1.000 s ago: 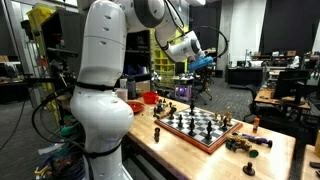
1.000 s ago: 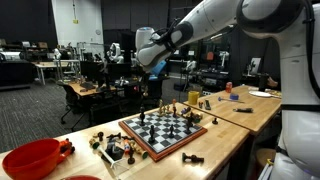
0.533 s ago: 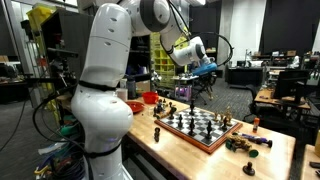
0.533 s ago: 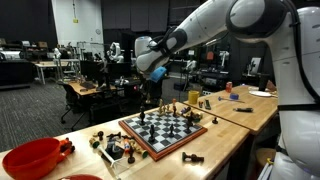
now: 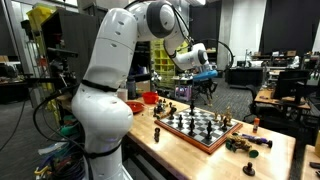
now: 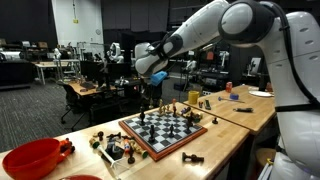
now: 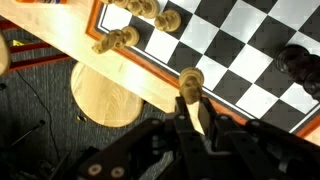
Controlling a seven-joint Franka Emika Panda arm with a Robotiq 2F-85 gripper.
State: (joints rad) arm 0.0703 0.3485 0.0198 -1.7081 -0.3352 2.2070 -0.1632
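Observation:
In the wrist view my gripper (image 7: 196,108) is shut on a light wooden chess piece (image 7: 190,79), whose round base sticks out beyond the dark fingertips (image 7: 178,112). It hangs over the near border of the chessboard (image 7: 250,55), by the table edge. In both exterior views the gripper (image 5: 192,90) (image 6: 150,96) hovers above the far side of the board (image 5: 200,128) (image 6: 166,131), which carries several dark and light pieces. Other light pieces (image 7: 118,40) stand along the board's border.
A red bowl (image 6: 33,159) (image 5: 150,98) sits on the wooden table (image 5: 270,160). Several loose dark pieces (image 5: 246,143) (image 6: 114,148) lie beside the board. A round wooden stool (image 7: 105,96) stands on the floor below the table edge. Desks and equipment fill the background.
The arm has brought the gripper lower and a little sideways over the board's far side, the light piece still held. The board's pieces have not moved.

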